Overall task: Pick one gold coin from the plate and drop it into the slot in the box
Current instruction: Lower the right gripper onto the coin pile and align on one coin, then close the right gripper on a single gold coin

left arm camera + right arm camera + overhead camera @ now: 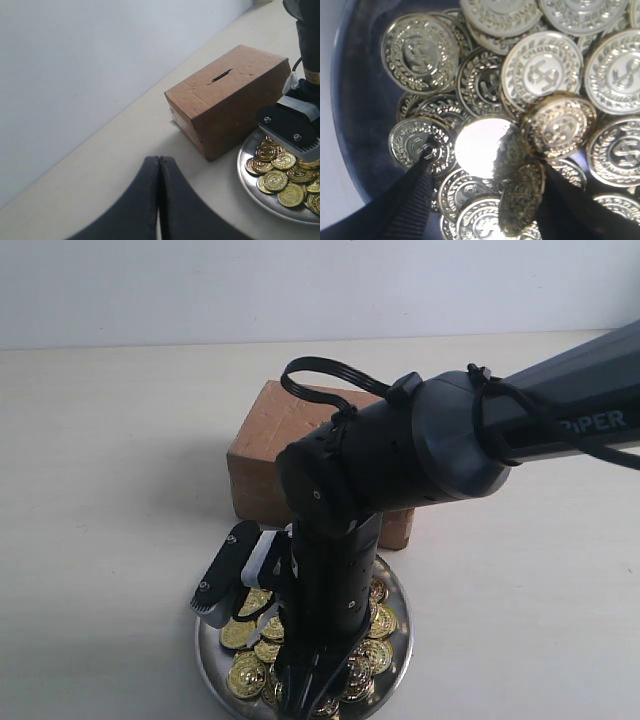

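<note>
**Right jaws spread over the coin heap; slot faces up on the box**

The worktop (100, 490) is a plain, matt cream surface. It runs back to a pale, featureless wall (300, 290) that meets it in a straight line. Soft shadows lie beside the brown cardboard box (265, 450), which stands near the middle of the worktop.

The box slot (221, 76), a short dark slit with ragged edges, is cut in the box's upward face. Just beside the box, on the side away from the wall, sits the round silver plate (210, 655). It holds a loose, overlapping heap of gold coins (280, 175) stamped with dollar signs and wreaths.

The right arm comes in from the right of the exterior view and bends straight down over the plate. The right gripper (487, 167) has its jaws open wide, with one dark fingertip at each side of a cluster of coins. Between them, a tilted coin (520, 200) stands partly on edge, close against one finger.

The left gripper (159, 165) is away from the plate, over bare worktop. Its jaws are pressed together on nothing.
</note>
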Action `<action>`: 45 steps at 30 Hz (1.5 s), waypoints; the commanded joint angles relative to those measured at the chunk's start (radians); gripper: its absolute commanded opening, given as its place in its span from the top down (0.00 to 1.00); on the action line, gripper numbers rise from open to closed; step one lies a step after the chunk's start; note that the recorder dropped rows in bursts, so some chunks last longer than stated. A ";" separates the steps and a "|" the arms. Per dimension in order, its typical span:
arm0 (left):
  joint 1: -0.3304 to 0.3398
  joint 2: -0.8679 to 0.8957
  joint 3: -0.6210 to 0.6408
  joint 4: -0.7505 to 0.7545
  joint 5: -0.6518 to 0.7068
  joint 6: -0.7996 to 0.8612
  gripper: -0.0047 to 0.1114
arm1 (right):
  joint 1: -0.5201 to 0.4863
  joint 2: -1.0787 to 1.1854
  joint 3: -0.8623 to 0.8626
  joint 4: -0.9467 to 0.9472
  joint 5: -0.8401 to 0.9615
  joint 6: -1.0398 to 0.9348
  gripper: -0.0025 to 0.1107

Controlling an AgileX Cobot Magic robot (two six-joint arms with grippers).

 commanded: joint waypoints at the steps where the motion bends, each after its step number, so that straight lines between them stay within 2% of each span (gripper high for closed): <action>1: -0.004 -0.007 0.006 -0.004 -0.011 -0.001 0.96 | -0.005 0.010 -0.005 -0.015 0.003 0.000 0.49; 36: -0.004 -0.007 0.006 -0.004 -0.009 -0.001 0.96 | -0.005 0.010 -0.052 -0.025 0.062 0.006 0.49; 45: -0.004 -0.007 0.006 -0.004 -0.009 -0.001 0.96 | -0.035 0.010 -0.062 0.011 0.075 -0.013 0.50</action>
